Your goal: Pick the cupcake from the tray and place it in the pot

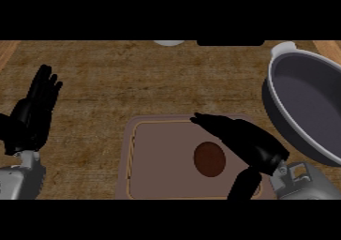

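A brown cupcake (pixel 209 159) lies on the brownish tray (pixel 154 159) near the counter's front edge. My right hand (pixel 246 140) hovers over the tray's right part, fingers stretched toward the far left and thumb hanging down beside the cupcake; it is open and holds nothing. The cupcake shows in the gap between thumb and fingers, not enclosed. The large dark grey pot (pixel 308 105) with a pale handle stands at the right. My left hand (pixel 33 112) rests open at the left edge, fingers up.
The wooden counter (pixel 132 79) stretches behind the tray. A small white object (pixel 168 43) and a dark object (pixel 230 42) peek in at the far edge.
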`<state>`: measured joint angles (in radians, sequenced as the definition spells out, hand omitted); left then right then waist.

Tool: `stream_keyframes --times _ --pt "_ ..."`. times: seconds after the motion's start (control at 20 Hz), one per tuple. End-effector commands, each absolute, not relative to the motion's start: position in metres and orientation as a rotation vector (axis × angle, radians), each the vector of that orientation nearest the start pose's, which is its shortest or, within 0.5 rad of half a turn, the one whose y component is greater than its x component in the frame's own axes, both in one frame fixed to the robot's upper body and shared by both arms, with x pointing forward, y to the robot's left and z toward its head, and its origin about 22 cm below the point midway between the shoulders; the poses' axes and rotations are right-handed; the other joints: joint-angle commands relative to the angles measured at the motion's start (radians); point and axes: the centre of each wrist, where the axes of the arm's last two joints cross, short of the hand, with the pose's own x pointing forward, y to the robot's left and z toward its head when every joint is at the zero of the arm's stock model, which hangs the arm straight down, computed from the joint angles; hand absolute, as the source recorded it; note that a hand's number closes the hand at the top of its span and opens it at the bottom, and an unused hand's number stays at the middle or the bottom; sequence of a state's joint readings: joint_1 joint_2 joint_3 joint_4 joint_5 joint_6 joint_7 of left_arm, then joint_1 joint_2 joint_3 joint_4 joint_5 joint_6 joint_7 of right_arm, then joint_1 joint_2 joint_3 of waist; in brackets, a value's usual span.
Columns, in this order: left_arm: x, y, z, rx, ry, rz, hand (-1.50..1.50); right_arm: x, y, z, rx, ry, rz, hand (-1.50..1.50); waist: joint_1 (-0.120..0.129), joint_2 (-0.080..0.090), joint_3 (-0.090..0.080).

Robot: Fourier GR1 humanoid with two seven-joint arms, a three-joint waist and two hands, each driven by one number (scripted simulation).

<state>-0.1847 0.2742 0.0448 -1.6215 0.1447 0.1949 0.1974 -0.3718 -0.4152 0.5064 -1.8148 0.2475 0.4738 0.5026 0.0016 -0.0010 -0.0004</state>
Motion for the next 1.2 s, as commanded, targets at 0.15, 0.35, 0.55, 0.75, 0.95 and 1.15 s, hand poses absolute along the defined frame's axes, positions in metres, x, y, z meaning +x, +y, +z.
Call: stream_keyframes --times 0.15,0.35,0.55,0.75,0.95,1.15 --pt "0.289 0.289 0.094 0.208 -1.614 0.063 0.0 0.249 -0.154 0.107 -0.25 -1.224 1.428 -1.5 -0.003 0.001 0.0" --pt "0.282 0.284 0.08 0.197 -1.612 0.057 0.0 0.266 -0.149 0.099 -0.3 -1.169 1.438 -1.5 0.0 0.001 0.0" --pt "0.285 0.278 0.089 0.207 -1.618 0.068 0.0 0.26 -0.154 0.088 -0.284 -1.187 1.439 -1.5 -0.001 0.001 0.0" --pt "0.295 0.29 0.105 0.203 -1.604 0.067 0.0 0.262 -0.135 0.078 -0.284 -1.202 1.424 -1.5 0.0 0.001 0.0" --pt "0.292 0.277 0.09 0.198 -1.607 0.054 0.0 0.268 -0.139 0.046 -0.321 -1.176 1.446 -1.5 0.001 0.002 0.001" --pt "0.287 0.28 0.077 0.214 -1.621 0.073 0.0 0.251 -0.141 0.039 -0.339 -1.171 1.425 -1.5 -0.002 0.001 0.0"
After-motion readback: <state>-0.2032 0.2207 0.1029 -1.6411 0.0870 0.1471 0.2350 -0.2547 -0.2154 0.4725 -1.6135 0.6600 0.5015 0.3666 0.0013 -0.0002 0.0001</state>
